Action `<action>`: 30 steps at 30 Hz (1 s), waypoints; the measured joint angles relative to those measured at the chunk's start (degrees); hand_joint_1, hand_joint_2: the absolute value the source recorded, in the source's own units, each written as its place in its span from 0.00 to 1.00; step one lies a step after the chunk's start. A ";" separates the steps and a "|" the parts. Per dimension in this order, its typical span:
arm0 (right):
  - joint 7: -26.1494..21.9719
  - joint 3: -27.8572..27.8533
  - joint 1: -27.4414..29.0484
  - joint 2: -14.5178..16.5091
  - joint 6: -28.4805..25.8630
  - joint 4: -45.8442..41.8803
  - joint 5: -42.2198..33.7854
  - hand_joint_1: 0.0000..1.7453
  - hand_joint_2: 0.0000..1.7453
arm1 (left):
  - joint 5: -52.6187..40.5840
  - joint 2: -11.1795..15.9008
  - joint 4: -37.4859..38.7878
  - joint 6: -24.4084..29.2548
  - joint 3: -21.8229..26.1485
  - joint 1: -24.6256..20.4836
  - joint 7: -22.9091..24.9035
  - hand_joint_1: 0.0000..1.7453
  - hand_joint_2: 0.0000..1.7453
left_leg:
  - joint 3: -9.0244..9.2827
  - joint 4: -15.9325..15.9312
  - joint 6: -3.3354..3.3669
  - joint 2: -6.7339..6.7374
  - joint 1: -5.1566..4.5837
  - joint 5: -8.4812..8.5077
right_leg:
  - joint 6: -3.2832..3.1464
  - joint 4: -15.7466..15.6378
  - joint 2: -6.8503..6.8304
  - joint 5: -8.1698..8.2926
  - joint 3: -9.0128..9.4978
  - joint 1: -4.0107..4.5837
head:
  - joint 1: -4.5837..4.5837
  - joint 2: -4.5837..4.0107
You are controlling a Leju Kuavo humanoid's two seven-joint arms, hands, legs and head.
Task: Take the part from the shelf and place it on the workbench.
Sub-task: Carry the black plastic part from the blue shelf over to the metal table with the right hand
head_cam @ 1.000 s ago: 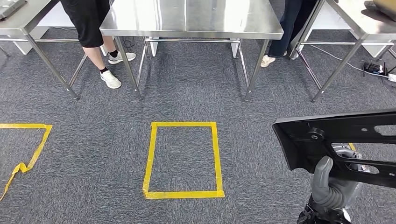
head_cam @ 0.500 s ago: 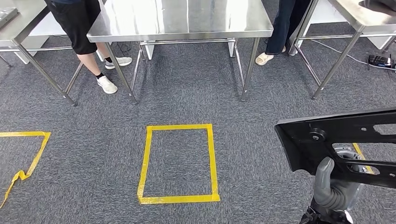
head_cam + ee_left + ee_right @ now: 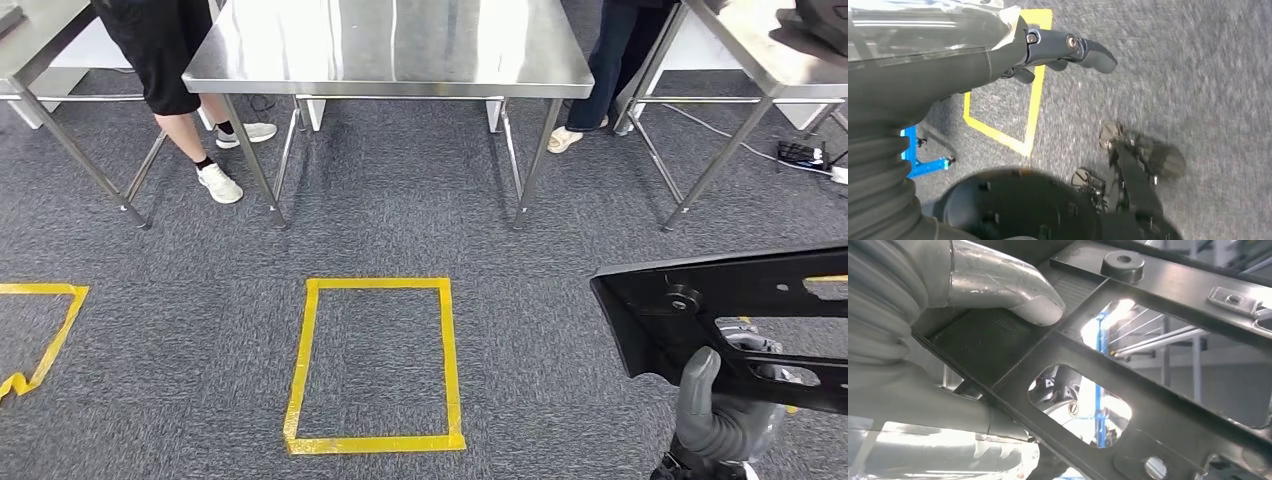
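Gripping the black part (image 3: 740, 305), the right robot hand (image 3: 722, 405); left robot hand (image 3: 1048, 50) apparently empty, fingers loosely apart

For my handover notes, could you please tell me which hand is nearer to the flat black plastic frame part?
Right. The right hand grips the flat black plastic frame part; the left hand hangs over the grey carpet, apart from it.

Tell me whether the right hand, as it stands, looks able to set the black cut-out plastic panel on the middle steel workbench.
Probably not yet: the right hand holds the black panel well short of the steel workbench, with grey carpet between.
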 joint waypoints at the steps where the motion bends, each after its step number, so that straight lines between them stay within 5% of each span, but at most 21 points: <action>1: -0.01 0.00 0.04 -0.06 -0.02 0.02 0.01 1.00 1.00 | 0.00 -0.02 0.00 -0.02 0.00 0.02 0.00 0.00 1.00 | 0.23 0.01 -0.09 0.00 0.03 -0.31 | 0.23 2.44 -0.04 -0.53 -2.05 -0.14 | 0.08 0.00; 3: -0.02 0.00 0.08 -0.20 -0.04 0.04 0.03 1.00 1.00 | 0.00 -0.03 0.00 -0.02 0.00 0.08 0.01 0.00 1.00 | 1.21 0.02 -0.38 -0.02 0.17 -1.11 | 1.38 0.99 -0.17 1.60 -3.17 -0.40 | 0.10 0.00; 5: -0.02 0.00 0.05 -0.35 -0.05 0.08 -0.01 1.00 1.00 | 0.00 -0.02 0.00 -0.03 0.00 0.10 0.02 0.00 1.00 | 2.53 0.04 -0.93 -0.05 0.29 -2.17 | 2.72 -6.82 -0.65 6.53 -1.01 -0.58 | 0.25 0.00; 7: -0.01 0.00 -0.05 -0.44 -0.07 0.19 -0.04 1.00 1.00 | 0.00 0.02 0.00 -0.03 0.00 0.06 0.03 0.00 1.00 | 3.25 0.07 -1.66 0.03 0.16 -3.13 | 1.83 -11.75 -1.46 8.69 0.58 -0.39 | 0.49 0.00; 9: 0.00 -0.02 -0.15 -0.48 -0.08 0.28 -0.05 1.00 1.00 | 0.05 0.05 0.00 -0.03 0.00 0.03 0.07 0.00 1.00 | 3.61 0.29 -2.38 0.24 0.02 -3.61 | -0.11 -12.28 -1.69 8.53 0.96 -0.16 | 0.46 0.00; 11: -0.01 -0.04 -0.27 -0.50 -0.07 0.28 -0.04 1.00 1.00 | 0.14 0.07 0.00 -0.02 0.00 -0.08 0.10 0.00 1.00 | 3.41 1.53 -2.93 0.41 0.15 -4.02 | -1.13 -12.39 -1.34 8.63 1.76 -0.48 | 0.28 0.00; 13: -0.01 -0.01 -0.55 -0.50 -0.05 0.29 -0.04 1.00 1.00 | 0.30 0.06 0.00 -0.01 0.00 -0.30 0.11 0.00 1.00 | 0.81 6.20 -3.36 0.40 0.31 -5.53 | -1.97 -12.51 -1.19 8.15 2.69 -0.72 | 0.09 0.00; 16: -0.01 0.07 -0.86 -0.50 -0.01 0.39 -0.04 1.00 1.00 | 0.43 0.11 0.00 0.12 -0.01 -0.52 -0.08 0.00 1.00 | -6.08 15.77 -3.76 0.33 0.36 -9.18 | -2.76 -12.50 -1.15 7.35 3.52 -0.45 | -0.13 0.00; 18: -0.01 0.21 -0.92 -0.51 0.02 0.50 -0.01 1.00 1.00 | 0.33 0.21 0.00 0.43 -0.01 -0.50 -0.24 0.00 1.00 | -7.76 15.16 -3.47 0.36 0.34 -7.09 | -2.80 -12.50 -1.16 6.63 4.38 -0.25 | -0.20 0.00; 20: 0.00 0.48 -1.00 -0.52 0.03 0.56 0.06 1.00 1.00 | 0.28 0.27 0.00 0.72 -0.01 -0.38 -0.27 0.00 1.00 | -6.07 8.60 -2.63 1.20 0.09 -1.65 | -2.60 -12.54 -1.35 5.80 5.43 -0.14 | -0.28 0.00; 21: 0.00 0.60 -1.06 -0.52 0.03 0.59 0.11 1.00 1.00 | 0.28 0.28 0.00 0.79 -0.01 -0.43 -0.31 0.00 1.00 | -5.23 5.60 -2.23 2.07 -0.26 -0.25 | -2.41 -12.57 -1.57 5.43 5.91 -0.03 | -0.26 0.00; 23: 0.02 0.73 -1.16 -0.59 0.03 0.67 0.23 1.00 1.00 | 0.27 0.31 0.00 0.83 -0.03 -0.61 -0.40 0.00 1.00 | -4.48 2.77 -1.52 3.29 -1.02 0.54 | -1.82 -12.66 -2.28 4.82 6.29 0.16 | -0.28 0.00; 27: 0.03 0.90 -1.45 -0.85 0.03 0.72 0.37 1.00 1.00 | 0.25 0.16 0.02 0.83 -0.04 -0.45 -0.56 0.00 1.00 | -3.33 1.46 -0.54 1.70 -0.85 1.50 | -0.50 -11.55 -2.80 3.16 6.52 0.51 | -0.28 0.00; 30: -0.11 0.92 -1.58 -1.18 -0.12 0.79 0.61 1.00 1.00 | 0.12 0.04 0.02 0.90 -0.07 -0.54 -0.75 0.00 1.00 | -2.78 0.99 -0.07 0.24 -0.47 1.73 | -0.44 -1.89 -1.30 -0.70 1.41 0.23 | -0.04 0.00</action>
